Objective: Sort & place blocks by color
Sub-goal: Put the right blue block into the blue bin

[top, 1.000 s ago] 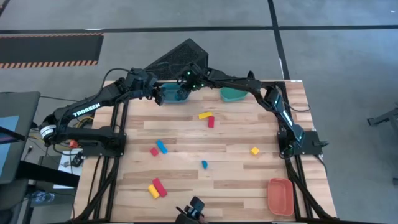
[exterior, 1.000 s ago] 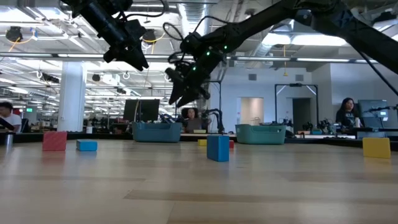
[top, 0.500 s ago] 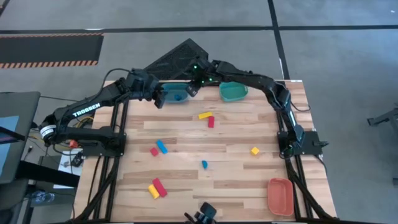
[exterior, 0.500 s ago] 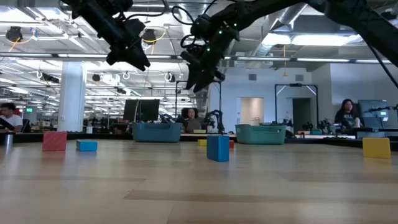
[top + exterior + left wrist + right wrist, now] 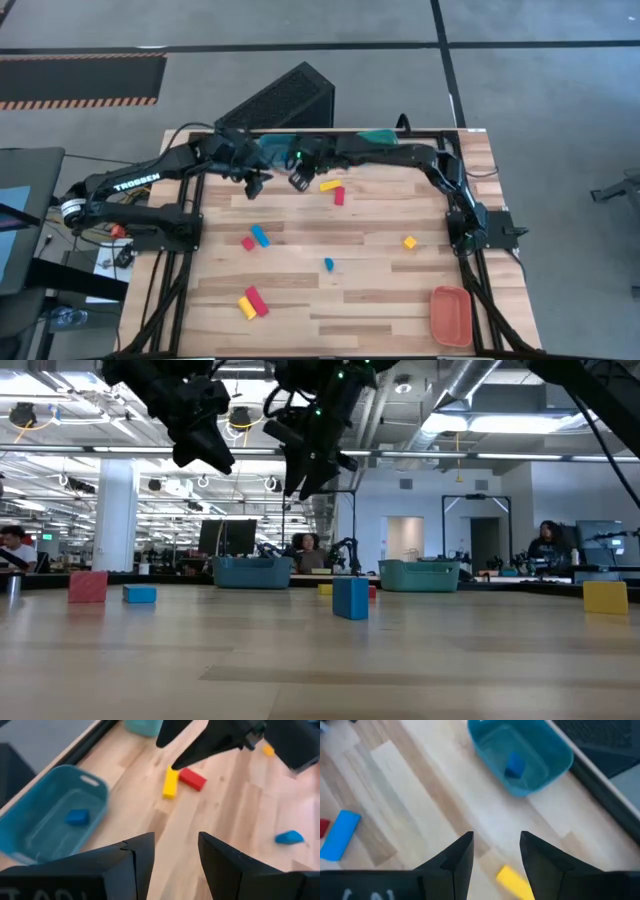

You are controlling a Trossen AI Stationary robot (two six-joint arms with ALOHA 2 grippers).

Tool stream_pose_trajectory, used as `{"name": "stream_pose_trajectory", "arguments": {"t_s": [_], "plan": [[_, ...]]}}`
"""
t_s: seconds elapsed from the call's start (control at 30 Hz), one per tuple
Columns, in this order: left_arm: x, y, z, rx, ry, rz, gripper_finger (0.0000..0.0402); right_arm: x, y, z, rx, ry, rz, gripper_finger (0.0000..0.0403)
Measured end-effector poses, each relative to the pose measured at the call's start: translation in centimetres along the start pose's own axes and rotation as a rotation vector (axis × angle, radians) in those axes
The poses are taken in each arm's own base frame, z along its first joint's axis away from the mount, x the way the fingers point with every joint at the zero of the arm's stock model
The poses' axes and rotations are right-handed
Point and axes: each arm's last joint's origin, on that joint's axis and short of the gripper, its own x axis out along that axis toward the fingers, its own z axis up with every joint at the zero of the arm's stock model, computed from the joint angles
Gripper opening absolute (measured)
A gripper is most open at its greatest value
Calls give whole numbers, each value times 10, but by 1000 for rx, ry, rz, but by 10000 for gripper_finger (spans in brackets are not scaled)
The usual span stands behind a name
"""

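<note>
Both grippers hang open and empty over the table's far-left part. My left gripper (image 5: pixel 252 178) (image 5: pixel 175 854) and my right gripper (image 5: pixel 298 178) (image 5: pixel 496 851) sit side by side, just in front of the blue bin (image 5: pixel 276 150) (image 5: pixel 50 815). One blue block (image 5: pixel 77 816) (image 5: pixel 514 764) lies on that bin's floor. A yellow bar (image 5: pixel 329 185) and a red block (image 5: pixel 339 196) lie touching, right of my right gripper. Flat on the table are a red block (image 5: pixel 247 243), a blue bar (image 5: pixel 261 236), a small blue block (image 5: pixel 328 264), a yellow cube (image 5: pixel 410 242), and a yellow-red pair (image 5: pixel 251 303).
The teal bin (image 5: pixel 378 135) stands at the far edge, partly hidden by my right arm. The orange bin (image 5: pixel 450 315) is at the near-right corner. A black box (image 5: pixel 285 98) sits beyond the far edge. People sit in the room behind (image 5: pixel 552 540).
Both grippers have moved from over the blue bin toward the table's near edge. My right gripper first swung right, then came back left and nearer, ending beside my left gripper. The blocks on the table have stayed where they were.
</note>
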Motion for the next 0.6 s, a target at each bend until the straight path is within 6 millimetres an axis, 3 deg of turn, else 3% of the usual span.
{"name": "stream_pose_trajectory", "arguments": {"t_s": [0.33, 0.6], "plan": [[-18, -14, -46, 14, -130, -86, 139, -30, 69, -51, 82, -1, -182, 181], [-40, -20, -64, -23, -257, -137, 139, -43, 101, -69, 280, -27, -107, 180]]}}
